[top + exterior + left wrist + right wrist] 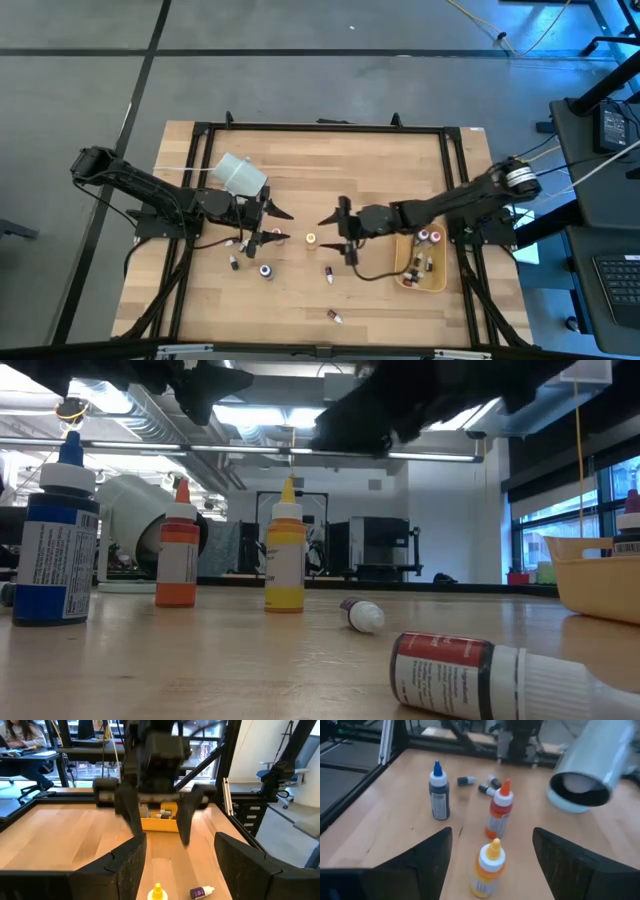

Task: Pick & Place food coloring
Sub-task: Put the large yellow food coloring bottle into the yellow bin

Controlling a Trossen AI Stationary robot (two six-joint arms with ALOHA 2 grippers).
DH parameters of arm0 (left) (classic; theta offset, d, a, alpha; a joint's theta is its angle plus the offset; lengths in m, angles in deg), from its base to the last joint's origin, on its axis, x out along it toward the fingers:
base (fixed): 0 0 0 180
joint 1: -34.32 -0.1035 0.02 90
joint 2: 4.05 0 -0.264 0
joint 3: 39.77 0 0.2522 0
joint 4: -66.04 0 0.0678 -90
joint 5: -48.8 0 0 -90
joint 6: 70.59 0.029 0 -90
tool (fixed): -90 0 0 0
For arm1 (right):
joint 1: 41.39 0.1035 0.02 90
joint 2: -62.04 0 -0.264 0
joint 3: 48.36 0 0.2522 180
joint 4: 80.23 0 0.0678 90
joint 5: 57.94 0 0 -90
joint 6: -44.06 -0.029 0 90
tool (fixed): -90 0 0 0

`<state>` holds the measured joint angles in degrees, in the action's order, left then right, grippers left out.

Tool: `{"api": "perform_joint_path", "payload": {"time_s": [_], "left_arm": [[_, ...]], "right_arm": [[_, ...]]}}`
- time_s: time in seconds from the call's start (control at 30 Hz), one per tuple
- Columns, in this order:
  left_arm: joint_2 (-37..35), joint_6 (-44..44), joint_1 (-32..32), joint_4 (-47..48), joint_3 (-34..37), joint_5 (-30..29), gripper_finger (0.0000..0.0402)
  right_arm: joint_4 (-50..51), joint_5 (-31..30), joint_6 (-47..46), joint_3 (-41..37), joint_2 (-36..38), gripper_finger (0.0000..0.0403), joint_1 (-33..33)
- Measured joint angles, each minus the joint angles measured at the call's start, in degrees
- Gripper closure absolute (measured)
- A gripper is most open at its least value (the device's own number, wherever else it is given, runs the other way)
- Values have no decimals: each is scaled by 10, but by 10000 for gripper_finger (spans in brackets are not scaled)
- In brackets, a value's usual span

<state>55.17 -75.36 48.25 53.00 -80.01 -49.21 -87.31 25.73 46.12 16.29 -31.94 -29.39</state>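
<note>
Several small food coloring bottles are on the table. A yellow one [311, 239] stands upright between my two grippers, with an orange one [499, 812] and a blue one [439, 792] standing beyond it. A red one [470, 675] and a small one [362, 614] lie on their sides. My right gripper [492, 835] is open and faces the yellow bottle [487, 870], which stands just ahead of its fingers, untouched. My left gripper [285, 226] is open, opposite the right one, near the orange bottle.
A white lamp-like device stands behind the left gripper. A tan tray [422, 262] at the right holds a few bottles. More small bottles [235, 262] lie near the left gripper, and one [335, 316] lies by the near edge.
</note>
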Motion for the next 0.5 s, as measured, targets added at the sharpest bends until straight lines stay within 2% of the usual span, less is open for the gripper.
{"api": "perform_joint_path", "payload": {"time_s": [0.17, 0.33, 0.5], "left_arm": [[0, 0, 0, 0, 0, 0, 175], [0, 0, 0, 0, 0, 0, 171], [0, 0, 0, 1, 0, 0, 174]], "right_arm": [[-9, 45, 2, 40, -68, 125, -22], [-5, 50, 11, 67, -114, 125, -25], [15, 51, 12, 72, -130, 127, -25]]}}
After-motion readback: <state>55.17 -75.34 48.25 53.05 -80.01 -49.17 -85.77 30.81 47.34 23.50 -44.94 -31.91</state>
